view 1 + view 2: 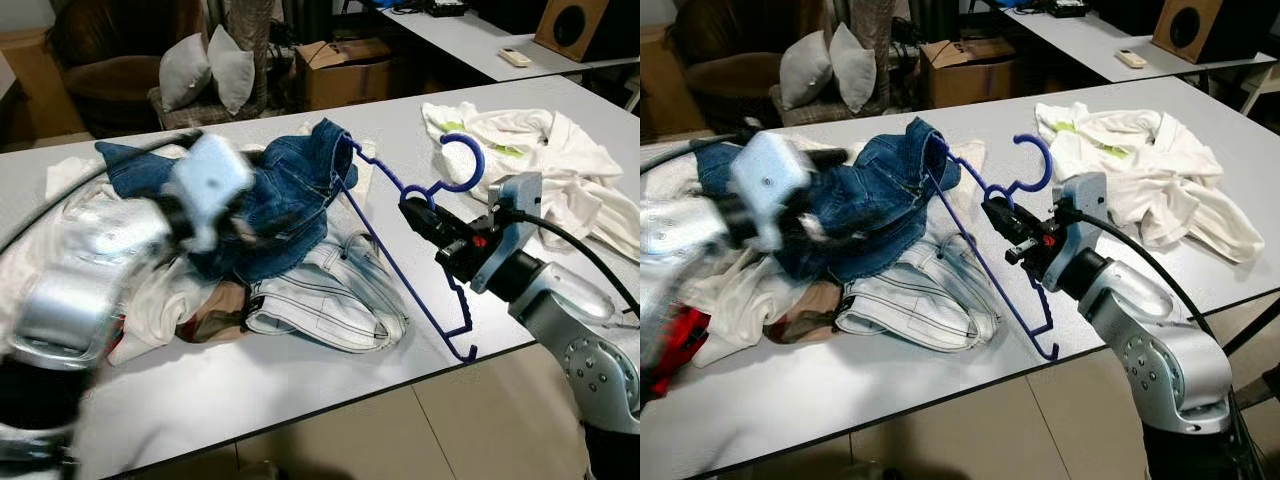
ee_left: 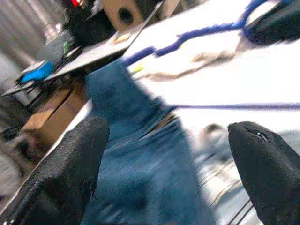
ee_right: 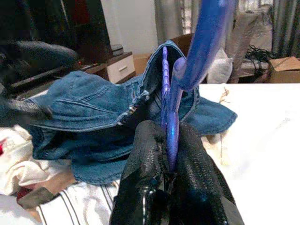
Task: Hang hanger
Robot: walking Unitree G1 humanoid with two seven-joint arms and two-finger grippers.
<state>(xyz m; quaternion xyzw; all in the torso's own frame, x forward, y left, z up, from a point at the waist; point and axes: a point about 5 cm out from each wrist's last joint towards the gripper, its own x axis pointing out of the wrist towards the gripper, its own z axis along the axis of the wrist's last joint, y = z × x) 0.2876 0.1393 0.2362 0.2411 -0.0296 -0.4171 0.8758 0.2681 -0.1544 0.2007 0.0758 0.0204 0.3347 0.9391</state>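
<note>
A blue plastic hanger [image 1: 400, 240] stands tilted over the table, its hook [image 1: 462, 158] up and its far end tucked into a blue denim garment [image 1: 275, 205]. My right gripper [image 1: 412, 210] is shut on the hanger's neck just below the hook; the wrist view shows its fingers [image 3: 150, 154] pinching the blue bar [image 3: 171, 136]. My left gripper [image 1: 235, 225], blurred by motion, hovers open over the denim at the left, its two fingers [image 2: 70, 159] wide apart with denim [image 2: 136, 168] between and below them.
A pale striped garment [image 1: 330, 300] lies under the hanger, and white and tan clothes are heaped at the left. A white shirt [image 1: 540, 160] is spread at the right of the grey table [image 1: 300, 390]. Pillows, a cardboard box and another table stand behind.
</note>
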